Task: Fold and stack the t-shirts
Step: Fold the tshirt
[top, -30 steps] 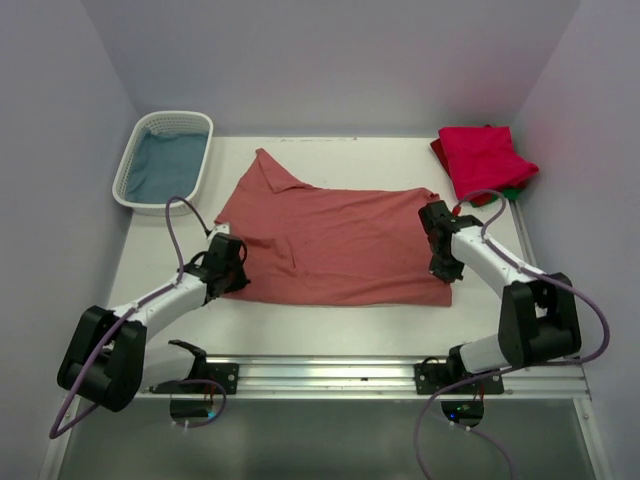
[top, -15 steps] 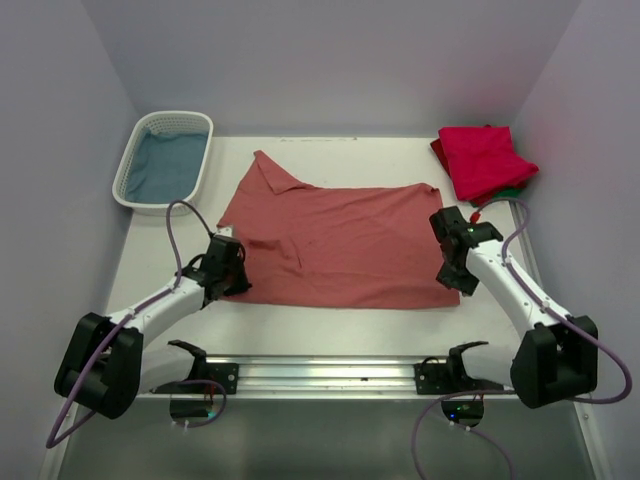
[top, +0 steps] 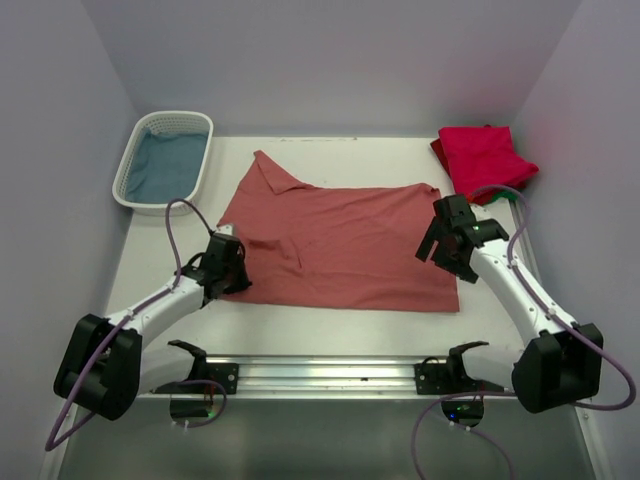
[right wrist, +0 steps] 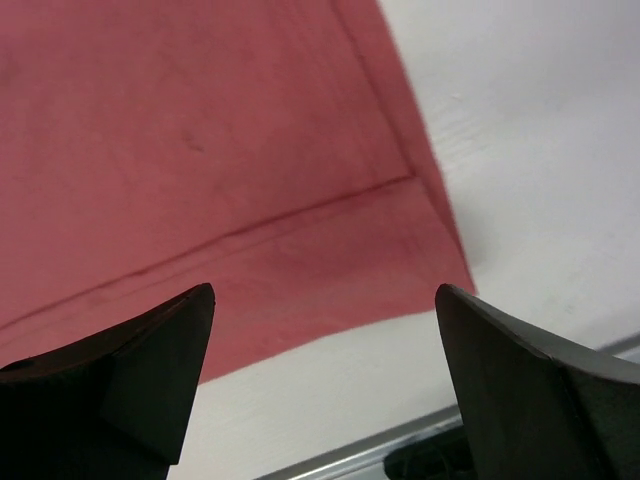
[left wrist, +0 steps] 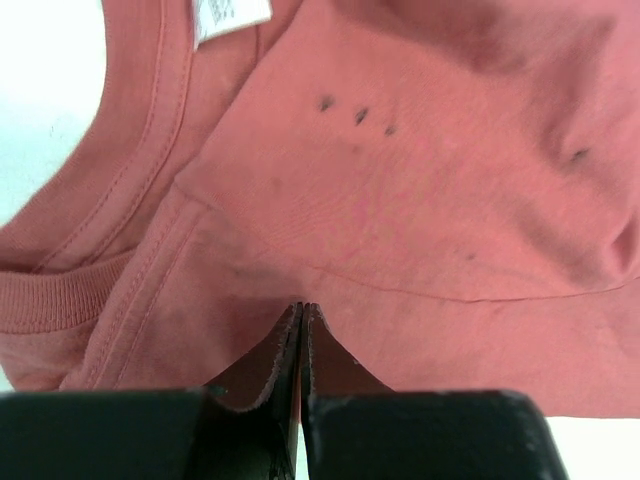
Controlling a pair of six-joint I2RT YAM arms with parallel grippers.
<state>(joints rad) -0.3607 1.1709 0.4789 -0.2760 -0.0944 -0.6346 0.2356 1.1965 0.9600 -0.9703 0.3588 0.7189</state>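
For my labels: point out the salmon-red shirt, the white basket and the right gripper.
salmon-red shirt (top: 340,250): top view, middle of the cloth.
white basket (top: 140,205): top view, near rim.
right gripper (top: 438,260): top view, midway between fingertips.

The salmon-red t-shirt (top: 340,245) covers the middle of the table (top: 150,250) — bare strips run along its left, right and near sides. The basket (top: 165,160) blocks the far-left corner, the folded crimson t-shirt (top: 485,160) the far-right; walls (top: 330,60) close three sides.

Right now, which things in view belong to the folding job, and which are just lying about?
Job: salmon-red shirt, spread flat; crimson shirt, folded far right; green shirt under it; left tool, shut on the salmon-red shirt; right tool, open.
Lying about: white basket; blue cloth inside it.
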